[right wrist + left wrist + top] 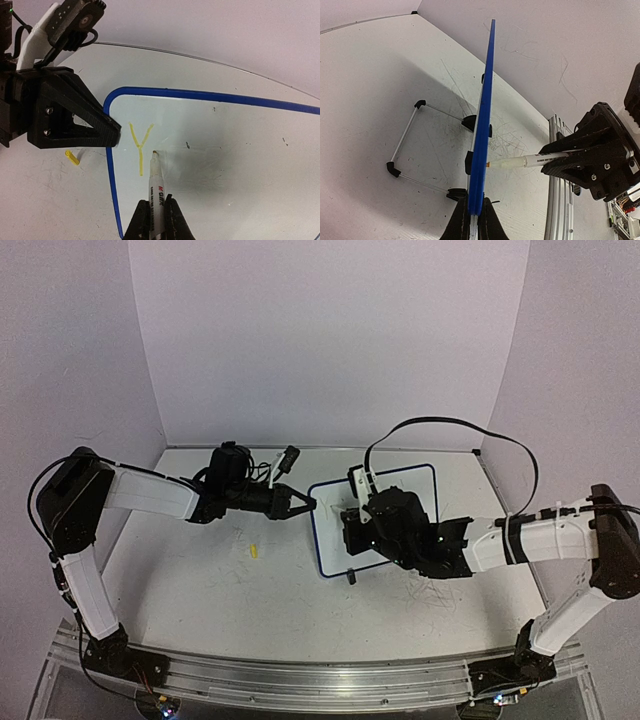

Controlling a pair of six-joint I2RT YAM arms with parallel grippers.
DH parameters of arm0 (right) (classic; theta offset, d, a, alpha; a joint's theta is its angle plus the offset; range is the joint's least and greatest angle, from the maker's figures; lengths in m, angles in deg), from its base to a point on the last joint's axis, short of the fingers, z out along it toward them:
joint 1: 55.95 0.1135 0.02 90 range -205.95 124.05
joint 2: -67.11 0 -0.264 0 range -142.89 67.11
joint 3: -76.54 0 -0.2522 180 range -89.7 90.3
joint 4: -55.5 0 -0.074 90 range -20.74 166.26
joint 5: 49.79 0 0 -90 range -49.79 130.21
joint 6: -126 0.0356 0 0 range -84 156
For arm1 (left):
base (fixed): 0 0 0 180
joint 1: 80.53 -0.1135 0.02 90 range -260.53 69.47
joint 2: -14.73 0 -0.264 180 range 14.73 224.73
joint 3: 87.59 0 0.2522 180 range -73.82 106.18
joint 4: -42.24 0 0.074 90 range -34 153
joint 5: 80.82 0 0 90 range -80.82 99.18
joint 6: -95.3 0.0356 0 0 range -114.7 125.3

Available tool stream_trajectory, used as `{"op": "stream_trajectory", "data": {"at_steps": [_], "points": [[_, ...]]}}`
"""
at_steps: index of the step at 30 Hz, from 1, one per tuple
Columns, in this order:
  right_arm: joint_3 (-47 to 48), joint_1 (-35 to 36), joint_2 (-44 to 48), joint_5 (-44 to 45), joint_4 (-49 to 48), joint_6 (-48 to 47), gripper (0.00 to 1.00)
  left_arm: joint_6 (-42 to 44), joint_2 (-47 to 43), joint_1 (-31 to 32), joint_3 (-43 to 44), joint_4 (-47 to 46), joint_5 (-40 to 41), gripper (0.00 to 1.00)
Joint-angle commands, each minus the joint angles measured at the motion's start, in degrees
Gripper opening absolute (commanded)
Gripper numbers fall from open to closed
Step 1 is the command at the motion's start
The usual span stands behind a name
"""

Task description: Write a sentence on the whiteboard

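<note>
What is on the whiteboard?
One yellow Y at the left of the whiteboard, with the marker tip beside the Y's stem. No other writing shows; the part under the right gripper is covered.

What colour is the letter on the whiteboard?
Yellow. The letter Y shows best in the right wrist view.

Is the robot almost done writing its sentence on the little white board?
Not nearly. Done: one yellow letter Y sits near the left edge of the whiteboard. In hand: the left gripper pinches that edge to steady the board, and the right gripper holds the marker with its tip by the foot of the Y. Left: the rest of the sentence; the board is otherwise bare of writing.
</note>
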Motion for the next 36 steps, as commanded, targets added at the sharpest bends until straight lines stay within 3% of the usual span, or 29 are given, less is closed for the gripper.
{"op": "stream_trajectory", "data": {"at_steps": [1, 16, 36], "points": [[1.7, -0.1, -0.7, 0.7, -1.2, 0.1, 0.00, 1.2, -0.5, 0.9, 0.5, 2.1, -1.8, 0.00], [-2.0, -0.1, 0.4, -0.9, 0.7, 2.8, 0.00, 1.2, -0.5, 0.9, 0.5, 2.1, -1.8, 0.00], [-2.5, -0.2, 2.7, 3.4, 2.2, 2.9, 0.00, 1.2, -0.5, 0.9, 0.5, 2.1, -1.9, 0.00]]}}
